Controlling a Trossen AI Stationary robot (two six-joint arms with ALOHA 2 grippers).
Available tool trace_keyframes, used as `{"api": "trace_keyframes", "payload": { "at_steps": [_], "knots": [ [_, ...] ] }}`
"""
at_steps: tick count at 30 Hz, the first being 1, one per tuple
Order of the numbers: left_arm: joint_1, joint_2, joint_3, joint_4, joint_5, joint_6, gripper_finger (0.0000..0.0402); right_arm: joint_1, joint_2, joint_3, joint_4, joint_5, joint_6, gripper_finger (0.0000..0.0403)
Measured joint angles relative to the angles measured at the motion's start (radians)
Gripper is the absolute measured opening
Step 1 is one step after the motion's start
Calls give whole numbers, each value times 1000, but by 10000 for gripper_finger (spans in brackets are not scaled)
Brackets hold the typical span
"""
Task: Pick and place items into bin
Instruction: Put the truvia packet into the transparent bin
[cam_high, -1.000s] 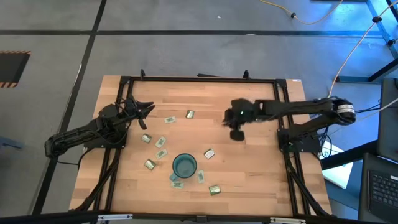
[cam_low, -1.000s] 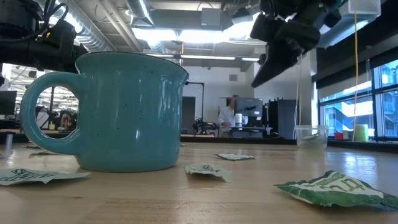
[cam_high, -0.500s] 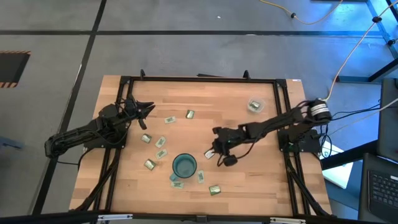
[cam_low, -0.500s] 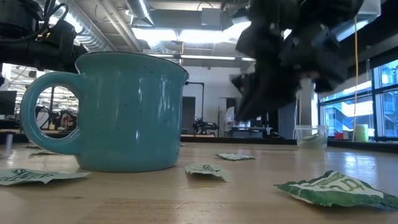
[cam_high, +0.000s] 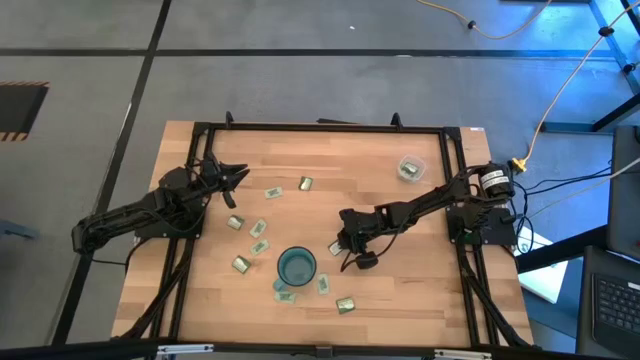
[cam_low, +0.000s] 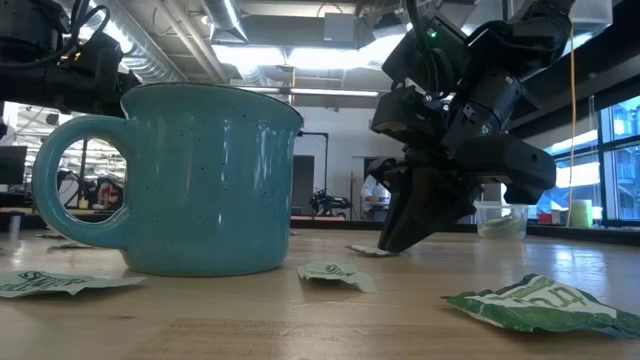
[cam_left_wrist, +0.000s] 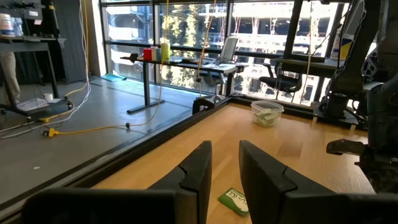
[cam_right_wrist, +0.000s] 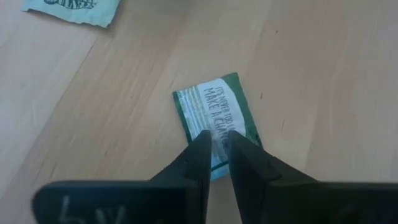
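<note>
Several small green packets lie flat on the wooden table around the teal mug (cam_high: 296, 266) (cam_low: 190, 180). The bin (cam_high: 410, 169) (cam_low: 500, 218) (cam_left_wrist: 267, 113), a translucent cup with green packets inside, stands near the far right corner. My right gripper (cam_high: 341, 244) (cam_low: 393, 246) (cam_right_wrist: 219, 138) is down on one packet (cam_high: 336, 247) (cam_right_wrist: 214, 121) just right of the mug, its fingers nearly together. My left gripper (cam_high: 236, 174) (cam_left_wrist: 225, 155) waits at the left side above the table, slightly open, with a packet (cam_left_wrist: 233, 200) below it. My right gripper comes from above, slanting down from the table's right. Its fingertips (cam_right_wrist: 202, 140) rest on the packet's pale printed half (cam_right_wrist: 217, 112), close together, with a strip of wrapper between them. The packet still lies flat on the table.
Other packets lie left of the mug (cam_high: 259, 246), near it (cam_high: 283, 293) (cam_high: 345, 305) and farther off (cam_high: 305, 183). Close to the low camera lie two more (cam_low: 335, 272) (cam_low: 540, 303). Black frame rails (cam_high: 455, 230) run along the table's sides. Bare wood lies between mug and bin.
My right gripper has swung from near the bin toward the table's near edge and left, then dropped onto the packet beside the mug. The arm no longer covers the bin. The packets and the mug have not moved.
</note>
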Motion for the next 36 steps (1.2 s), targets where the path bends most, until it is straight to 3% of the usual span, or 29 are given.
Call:
{"api": "trace_keyframes", "payload": {
  "at_steps": [7,14,22,25,31,36],
  "knots": [
    [0,0,0,0,0,0,74,0,0,1,-8,2,-1,6],
    [0,0,0,0,0,0,74,-3,-27,-2,-36,39,46,3],
    [0,2,0,0,0,0,74,-37,-288,21,-245,53,89,2],
    [0,3,0,0,0,0,75,-73,-439,23,-397,159,156,2],
    [0,3,0,0,-1,0,75,-177,-679,23,-738,471,372,2],
    [0,3,0,0,-1,0,75,-331,-775,22,-949,514,546,2]
  ]
}}
